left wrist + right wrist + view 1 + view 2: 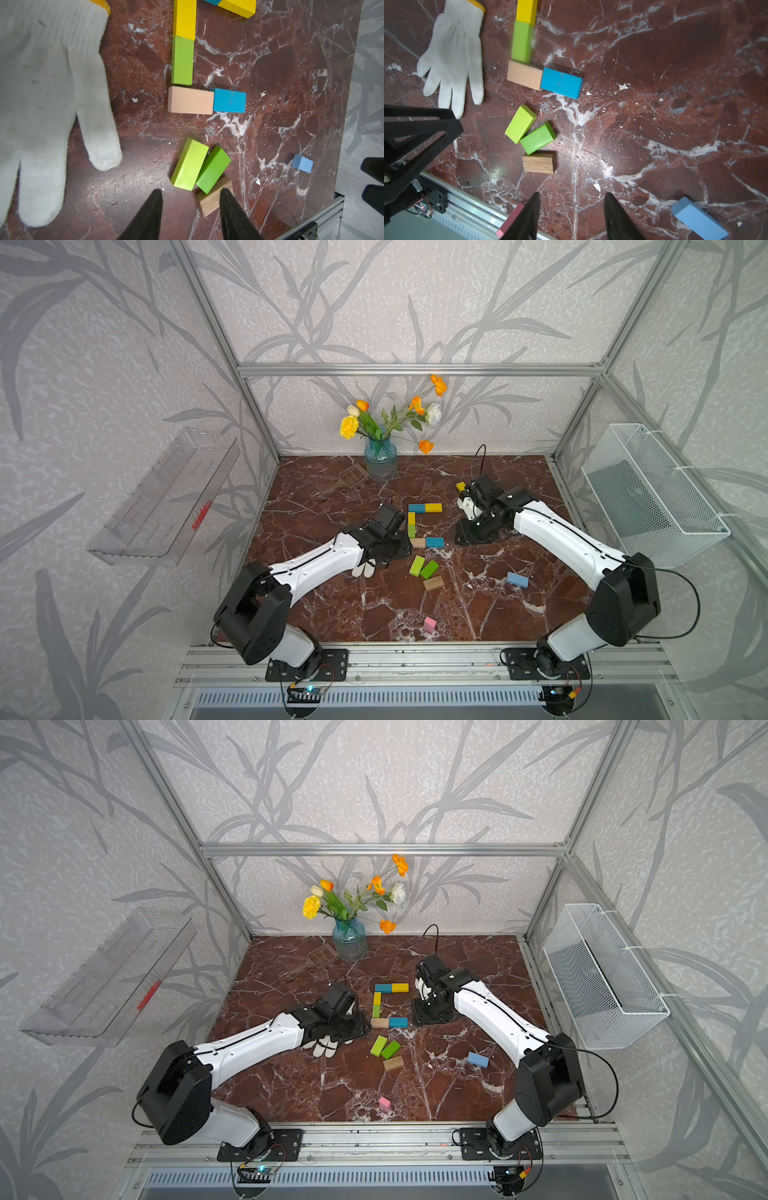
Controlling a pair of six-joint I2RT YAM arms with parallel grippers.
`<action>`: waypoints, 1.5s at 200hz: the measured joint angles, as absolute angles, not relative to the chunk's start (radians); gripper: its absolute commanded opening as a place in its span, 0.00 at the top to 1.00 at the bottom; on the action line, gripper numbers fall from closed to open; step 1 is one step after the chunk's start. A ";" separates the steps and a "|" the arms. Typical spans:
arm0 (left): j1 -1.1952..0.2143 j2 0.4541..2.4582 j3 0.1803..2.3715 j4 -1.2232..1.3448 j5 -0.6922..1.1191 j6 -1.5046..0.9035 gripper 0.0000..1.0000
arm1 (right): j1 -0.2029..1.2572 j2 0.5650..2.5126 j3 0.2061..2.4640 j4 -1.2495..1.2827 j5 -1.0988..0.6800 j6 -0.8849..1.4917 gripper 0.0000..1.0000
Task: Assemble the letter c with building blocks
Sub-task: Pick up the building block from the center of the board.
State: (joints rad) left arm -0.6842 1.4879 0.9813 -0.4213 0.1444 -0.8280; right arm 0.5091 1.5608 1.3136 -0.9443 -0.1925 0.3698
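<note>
Left gripper (190,199): jaws spread, nothing between them, poised over the marble tabletop (291,62). The dark wood block (207,201) shows partly behind one finger but is not gripped. Right gripper (572,199): jaws likewise spread and empty. The pink block (511,218) peeps past one finger and the light blue block (699,218) lies off to the side. Both top views show a gripper on either side of the figure, the left arm over the white glove (365,569) beside the spine, the right off the open mouth. Figure: top bar is the teal block (416,508) and the yellow block (433,508), end to end. Spine is the yellow spine block (411,517) above the green spine block (411,530). Bottom bar is the plain wood block (418,542) touching the blue block (434,542). It reads as a C. The lime block (417,565) and spare green block (429,569) touch each other, near the bottom bar but outside it. Judgement: placing is not finished and loose blocks still lie outside the figure. The left wrist view shows a hairline gap between spine and bottom bar. The next move calls either for a gentle nudge there, or for going down to a loose block without brushing the bars or dragging the glove.
</note>
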 measured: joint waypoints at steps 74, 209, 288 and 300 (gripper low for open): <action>-0.784 1.677 1.145 -0.561 0.047 -0.825 0.50 | 0.476 1.493 1.185 -0.949 -0.246 0.401 0.49; -0.832 1.874 1.308 -0.702 0.013 -0.759 0.54 | 0.405 1.489 1.108 -0.900 -0.406 0.400 0.49; -0.842 1.917 1.311 -0.699 0.043 -0.728 0.56 | 0.405 1.489 1.108 -0.889 -0.429 0.408 0.49; -0.842 1.921 1.314 -0.699 0.044 -0.724 0.56 | 0.405 1.489 1.108 -0.887 -0.429 0.412 0.49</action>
